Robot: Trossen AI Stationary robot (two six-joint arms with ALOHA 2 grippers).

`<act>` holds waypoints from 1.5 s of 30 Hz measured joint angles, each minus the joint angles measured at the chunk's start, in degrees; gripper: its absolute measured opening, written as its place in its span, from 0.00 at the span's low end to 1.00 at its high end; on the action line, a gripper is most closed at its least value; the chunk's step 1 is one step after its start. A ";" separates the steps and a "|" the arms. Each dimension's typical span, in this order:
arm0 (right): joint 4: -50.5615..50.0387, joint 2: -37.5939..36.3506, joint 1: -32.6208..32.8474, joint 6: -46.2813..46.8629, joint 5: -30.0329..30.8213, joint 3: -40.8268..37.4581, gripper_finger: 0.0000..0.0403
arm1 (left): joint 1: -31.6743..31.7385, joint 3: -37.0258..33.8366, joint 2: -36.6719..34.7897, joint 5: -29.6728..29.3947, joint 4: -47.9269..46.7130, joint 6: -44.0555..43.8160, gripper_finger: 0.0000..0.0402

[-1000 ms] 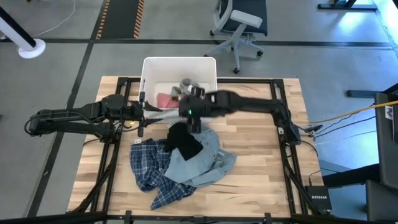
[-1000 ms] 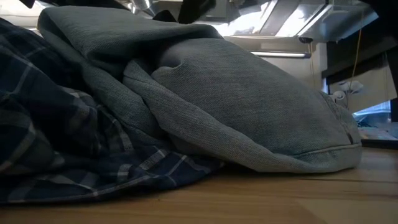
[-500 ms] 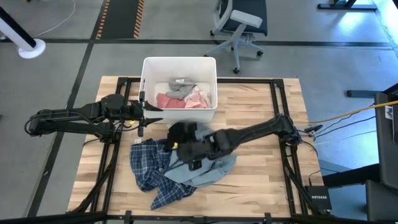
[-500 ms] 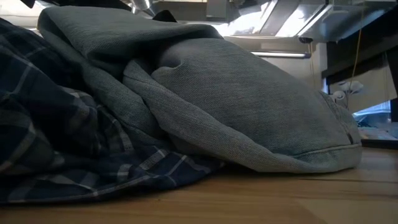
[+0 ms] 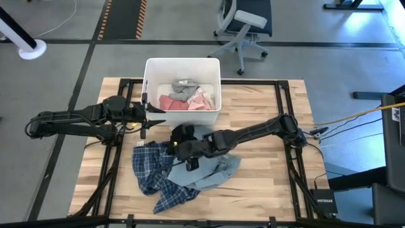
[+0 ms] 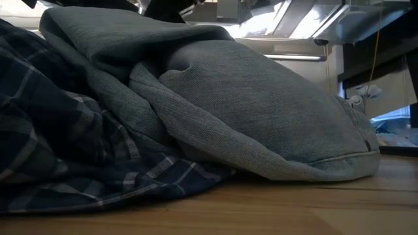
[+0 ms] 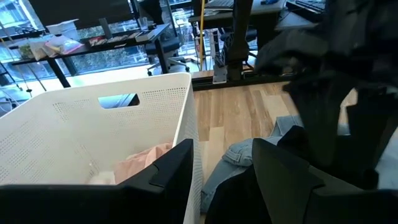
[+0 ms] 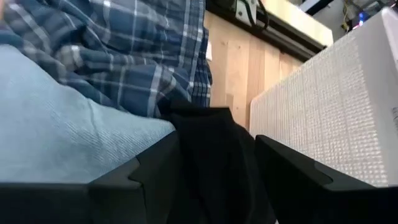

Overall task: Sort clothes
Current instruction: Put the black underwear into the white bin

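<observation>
Taking the white bin (image 5: 149, 85) as our landmark, we start at the near edge of the table, farthest from it. There the blue-white plaid shirt (image 5: 154, 172) lies crumpled on the wooden table (image 5: 266, 190); in the low view its dark checks (image 6: 59, 150) fill the near corner. The grey-blue piece (image 5: 212, 174) lies partly over the shirt, one step closer to the bin, and from table height it rises as a rounded heap (image 6: 261, 111).

Closer still, just short of the bin's near wall, the black piece (image 5: 182, 134) sits on top of the grey-blue piece. The right gripper (image 5: 185, 151) is down over it. In the right wrist view we see the black cloth (image 8: 214, 155) between the two spread fingers (image 8: 155, 168), with the plaid shirt (image 8: 137, 43) and the bin's perforated wall (image 8: 336, 93) beyond; whether the fingers actually pinch the cloth we cannot tell from here, though they look parted rather than clenched.

The left gripper (image 5: 150, 116) hovers beside the bin's near left corner, jaws released and holding nothing; its wrist view shows the bin's wall (image 7: 124, 124) right ahead.

Inside the bin lie a pink piece (image 5: 172, 102) and a grey piece (image 5: 184, 89).
</observation>
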 joint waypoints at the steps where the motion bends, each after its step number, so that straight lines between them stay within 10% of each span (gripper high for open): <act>1: -0.09 0.00 -0.06 0.00 -0.15 -0.14 0.55 | 0.02 0.00 0.00 0.00 0.02 0.01 0.40; 28: -0.79 -0.02 -0.66 -3.32 1.46 -0.14 0.39 | -0.07 0.85 -10.70 1.12 -1.52 -2.70 0.40; 37: -1.69 -0.02 -0.75 -6.62 5.70 0.01 0.06 | -0.07 0.81 -12.40 1.10 -3.77 -2.71 0.40; 45: -13.90 -0.17 -0.58 -9.14 15.87 13.89 0.09 | -0.07 0.81 -12.16 1.10 -2.62 -3.20 0.40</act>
